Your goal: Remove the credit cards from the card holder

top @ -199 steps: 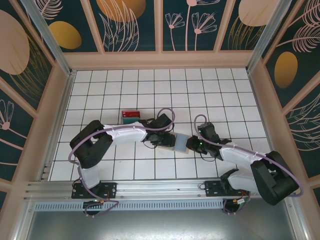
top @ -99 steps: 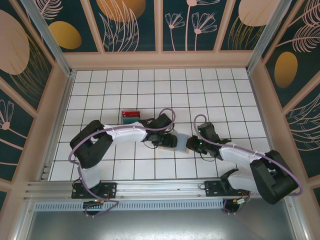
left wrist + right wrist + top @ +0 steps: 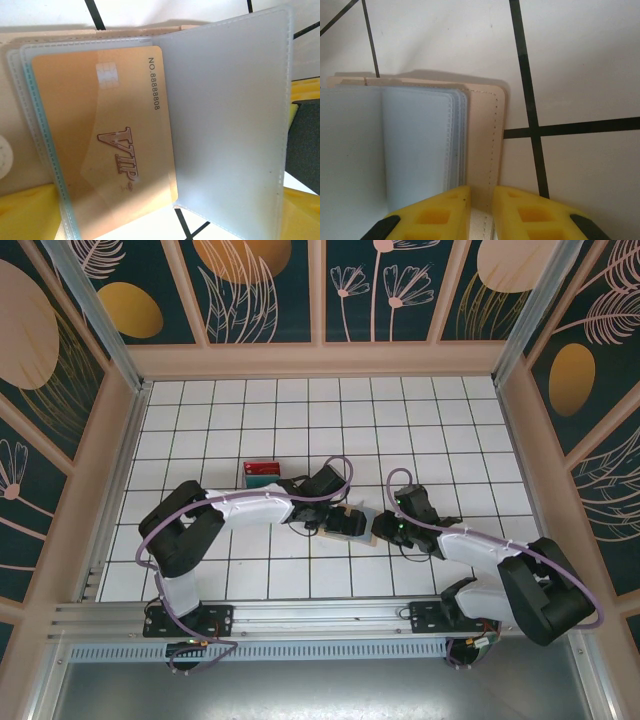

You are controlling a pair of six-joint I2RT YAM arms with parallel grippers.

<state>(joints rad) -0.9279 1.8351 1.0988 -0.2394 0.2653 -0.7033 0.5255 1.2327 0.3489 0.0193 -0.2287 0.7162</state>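
1. Credit cards first. The red card (image 3: 263, 467) and the teal-green card (image 3: 262, 480) lie out on the tabletop (image 3: 200, 410), touching each other, beyond and to the left of your left tool (image 3: 346, 519). Count both as done.
2. Your left tool hangs over the card holder (image 3: 487, 125) with its fingers spread wide, gripping nothing.
3. Right beneath that tool, the tan-orange card (image 3: 105, 145) sits in a clear sleeve of the holder. That card is the one left to pull out.
4. Beside it, the frosted sleeve page (image 3: 230, 125) looks empty. You can't tell whether the pages stacked beneath it hide another card.
5. The holder lies open on the tabletop between your two tools.
6. Your right tool (image 3: 480, 200) is resting on the holder's tan cover at its edge, which should steady it for the last pull.
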